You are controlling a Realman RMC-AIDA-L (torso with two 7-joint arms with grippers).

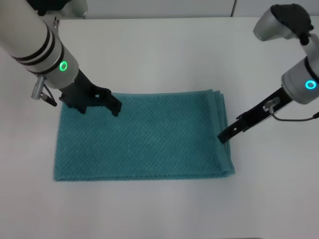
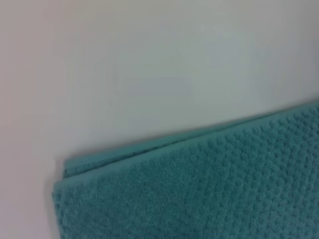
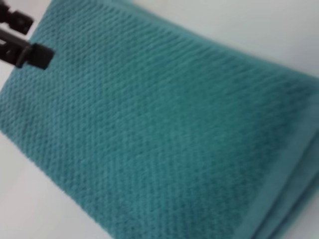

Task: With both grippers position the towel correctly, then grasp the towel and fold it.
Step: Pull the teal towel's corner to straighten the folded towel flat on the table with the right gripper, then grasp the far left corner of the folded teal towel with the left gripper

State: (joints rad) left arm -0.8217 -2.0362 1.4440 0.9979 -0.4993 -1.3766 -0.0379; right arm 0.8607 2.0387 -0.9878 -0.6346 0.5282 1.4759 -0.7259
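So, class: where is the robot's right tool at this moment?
In the head view the right tool sits on the right side of the table, its tip at the teal towel's right edge; the left tool is over the towel's far-left corner.

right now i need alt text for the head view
A teal waffle-weave towel lies flat in layers on a white table. The left end effector sits over its far left corner; the right end effector hovers above its right edge.

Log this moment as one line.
towel: flat, layered | left gripper: over far-left corner | right gripper: at right edge | fold: already in layers
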